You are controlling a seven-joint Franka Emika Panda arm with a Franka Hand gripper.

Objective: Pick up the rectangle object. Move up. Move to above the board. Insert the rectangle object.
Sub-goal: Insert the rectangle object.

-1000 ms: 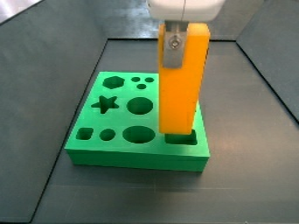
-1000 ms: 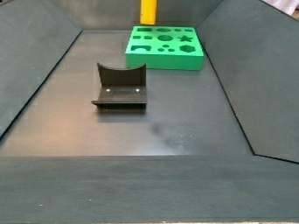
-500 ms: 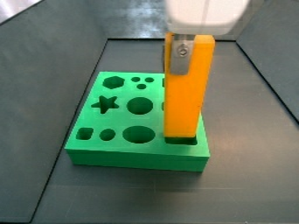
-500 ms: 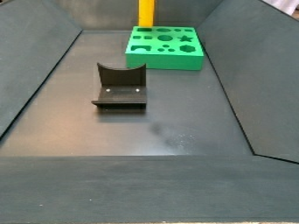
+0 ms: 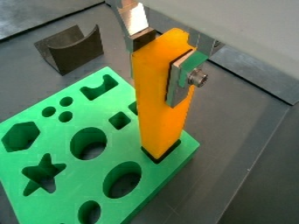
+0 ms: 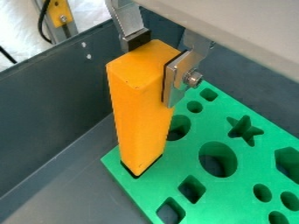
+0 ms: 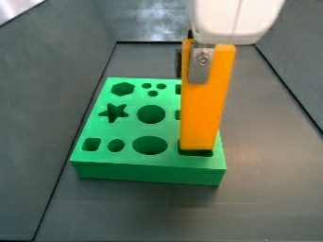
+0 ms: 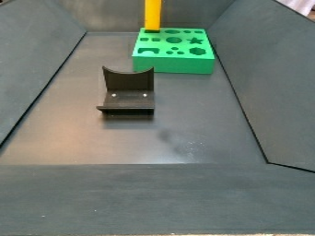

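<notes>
The rectangle object (image 5: 158, 105) is a tall orange block. It stands upright with its lower end just above the rectangular hole at a corner of the green board (image 5: 82, 182). My gripper (image 5: 162, 66) is shut on the block's upper part, one finger on each side. Both also show in another wrist view, the block (image 6: 138, 114), the gripper (image 6: 156, 66) and the board (image 6: 158, 185). In a side view the gripper (image 7: 202, 61) grips the block (image 7: 202, 109) over the board's (image 7: 127, 132) right front corner. In the farther side view only the block (image 8: 153, 14), the board and the dark fixture show.
The dark fixture (image 8: 127, 90) stands on the grey floor in front of the board and also shows in a wrist view (image 5: 70, 48). Sloped grey walls ring the floor. The board's other holes are a star, circles, a hexagon and squares.
The gripper and the orange block have moved down. The block's lower end has come closer to the rectangular hole.
</notes>
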